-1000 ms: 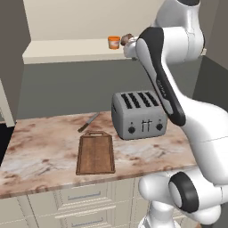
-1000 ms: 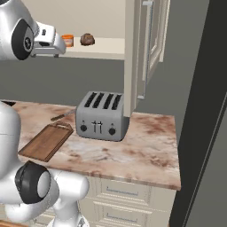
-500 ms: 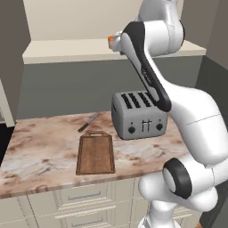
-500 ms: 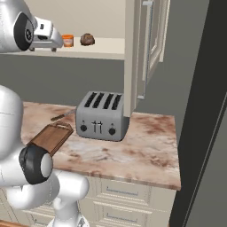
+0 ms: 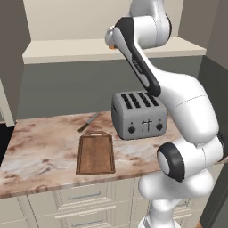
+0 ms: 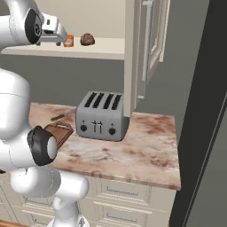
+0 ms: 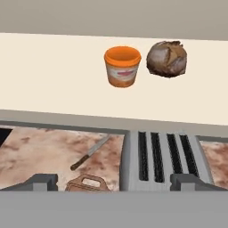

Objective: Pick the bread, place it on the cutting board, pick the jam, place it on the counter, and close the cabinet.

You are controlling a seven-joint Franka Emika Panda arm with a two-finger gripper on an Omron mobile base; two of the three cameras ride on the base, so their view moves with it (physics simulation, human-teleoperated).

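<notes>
One cabinet point(image 6: 150, 44) is seen in the right base view, cream-beige with a raised-panel door standing open and a slim vertical metal handle; the left base view does not give this door. One plain cream shelf point(image 7: 53, 84) runs inside it. Below lies one bench point(image 5: 40, 151), a marbled beige-and-brown stone top with cream edges, over cream drawers point(image 5: 82, 196) with horizontal handles.

One grey metal toaster point(image 5: 139, 115) with four slots is set on the bench. One cutting board point(image 5: 95, 153), rectangular, dark-brown wood with a handle cut-out at its far end, lies flat just left of the toaster; in the right base view it is partly hidden by the arm. One knife point(image 5: 88, 122) is laid at a slant behind the board, apart from it.

On the shelf two small things are seen side by side, near but not touching: one bread point(image 7: 167, 59), a round dark-brown roll with a lighter crusty top, and one jam point(image 7: 122, 66), a squat orange jar. Both are plainly given in the hand view; in the left base view they are covered by the arm.

The claw point(image 7: 116, 181) is held short of the shelf, its two dark tips wide apart with nothing between them.
</notes>
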